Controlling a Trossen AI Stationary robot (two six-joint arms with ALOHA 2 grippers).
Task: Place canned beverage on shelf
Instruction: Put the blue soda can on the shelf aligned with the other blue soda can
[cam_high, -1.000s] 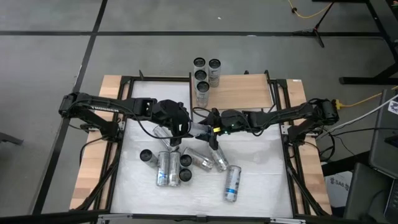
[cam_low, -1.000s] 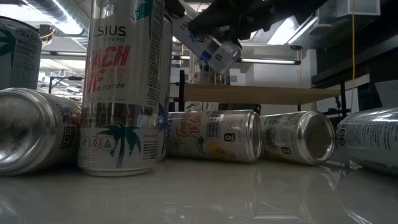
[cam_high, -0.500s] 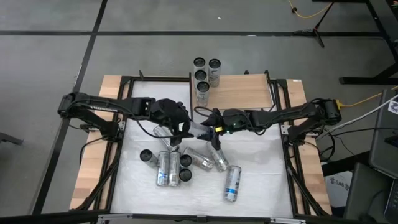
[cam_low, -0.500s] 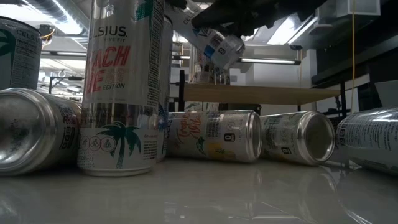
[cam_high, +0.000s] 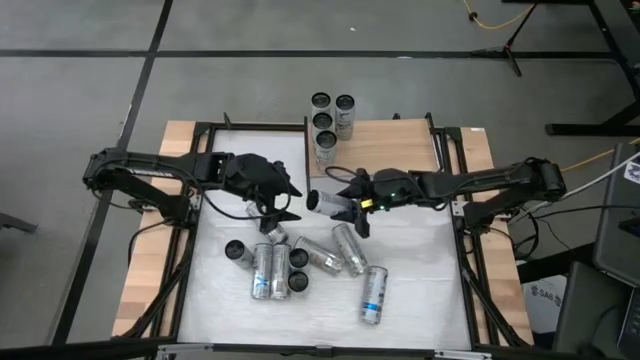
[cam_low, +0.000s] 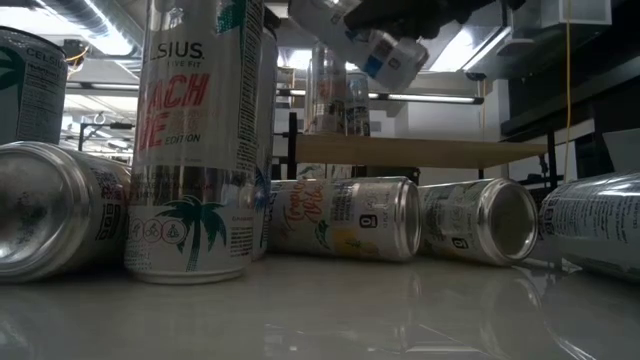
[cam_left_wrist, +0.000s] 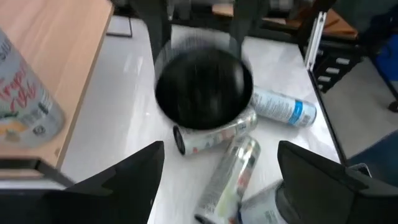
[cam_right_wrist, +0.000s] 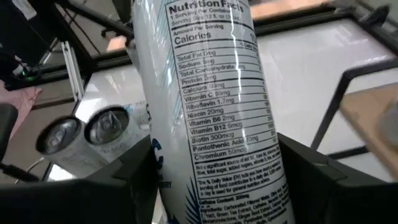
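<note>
Standing Celsius can (cam_low: 200, 140): upright at the table's near side, among several cans lying flat; left gripper (cam_high: 281, 207): farther in than that can, above the white tabletop (cam_high: 420, 290), fingers apart and holding nothing; right gripper (cam_high: 352, 212): just beside the left gripper, clamped on a blue-and-white can (cam_high: 325, 202) held tilted off the table; shelf (cam_high: 385, 146): pale wood board at the far edge, beyond both grippers, four upright cans (cam_high: 332, 120) at its left end.
</note>
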